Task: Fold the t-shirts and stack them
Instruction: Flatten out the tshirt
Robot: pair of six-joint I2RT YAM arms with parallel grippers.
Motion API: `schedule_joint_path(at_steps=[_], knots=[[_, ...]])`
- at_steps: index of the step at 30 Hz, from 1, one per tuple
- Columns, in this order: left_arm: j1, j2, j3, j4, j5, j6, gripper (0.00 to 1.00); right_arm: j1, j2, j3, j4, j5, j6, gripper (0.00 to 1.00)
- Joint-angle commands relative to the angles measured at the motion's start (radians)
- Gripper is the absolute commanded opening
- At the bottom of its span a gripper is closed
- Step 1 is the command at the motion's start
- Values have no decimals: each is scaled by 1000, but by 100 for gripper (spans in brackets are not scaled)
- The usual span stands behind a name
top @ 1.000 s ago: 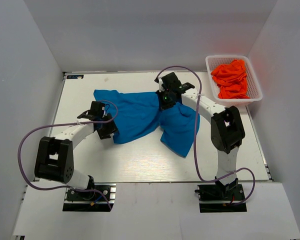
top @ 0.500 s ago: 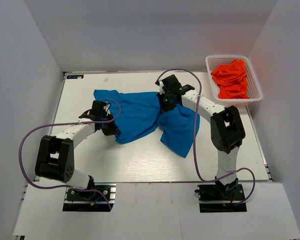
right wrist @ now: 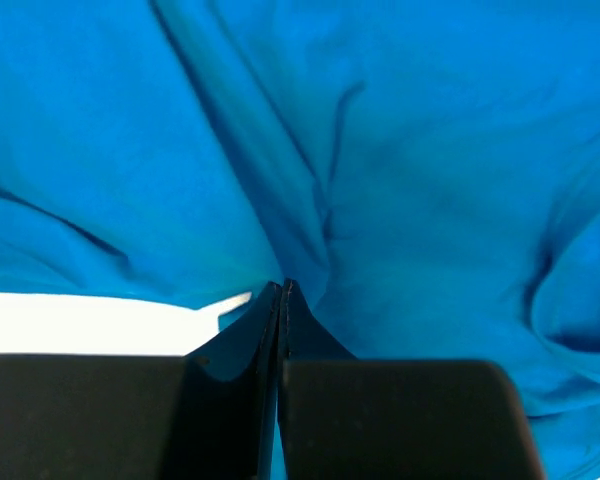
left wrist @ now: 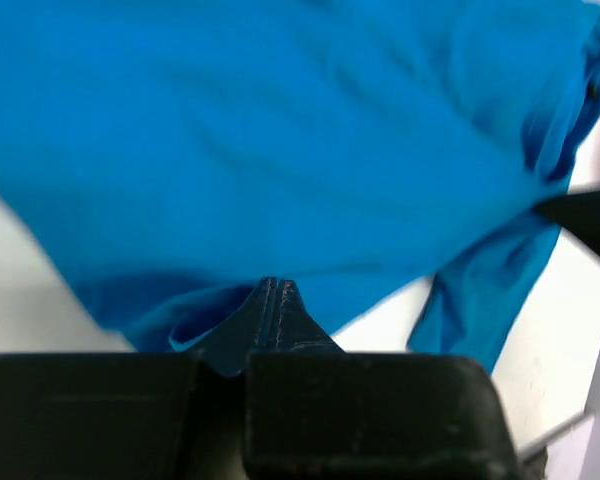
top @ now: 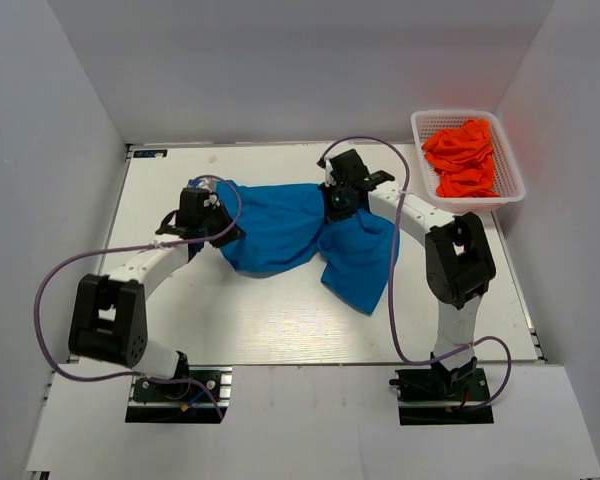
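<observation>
The bright blue t-shirt (top: 280, 225) lies crumpled across the middle of the table, stretched between both arms. My left gripper (top: 216, 222) is shut on the shirt's left edge, with blue fabric (left wrist: 280, 150) filling the left wrist view beyond its closed tips (left wrist: 273, 286). At the shirt's upper middle my right gripper (top: 337, 203) is shut on a fold, and its closed tips (right wrist: 283, 288) pinch blue cloth (right wrist: 430, 150). Part of the shirt hangs down to the lower right. Orange-red t-shirts (top: 462, 158) are heaped in the basket.
The white mesh basket (top: 515, 192) stands at the far right corner of the white table (top: 280, 330). Grey walls close in on the left, back and right. Purple cables loop from both arms over the table.
My left gripper closed on the blue shirt's left edge and moved toward the far side, pulling that edge with it. The right gripper stayed shut and shifted slightly right.
</observation>
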Motion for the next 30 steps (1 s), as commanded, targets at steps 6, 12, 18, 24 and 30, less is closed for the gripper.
schedule_joint_path(at_steps=[6,12,18,24,30], knots=[[-2,267,228,219,33,4,0,-65,-16,39,47,77,47,0],[-2,432,383,294,144,15,0,-96,9,53,67,104,-2,0],[-12,513,559,331,374,-15,0,-122,104,112,54,91,-5,0],[-46,269,451,132,221,27,0,-122,13,35,108,22,-36,0],[-55,-36,307,-170,62,42,0,-120,-224,-211,188,-105,-50,0]])
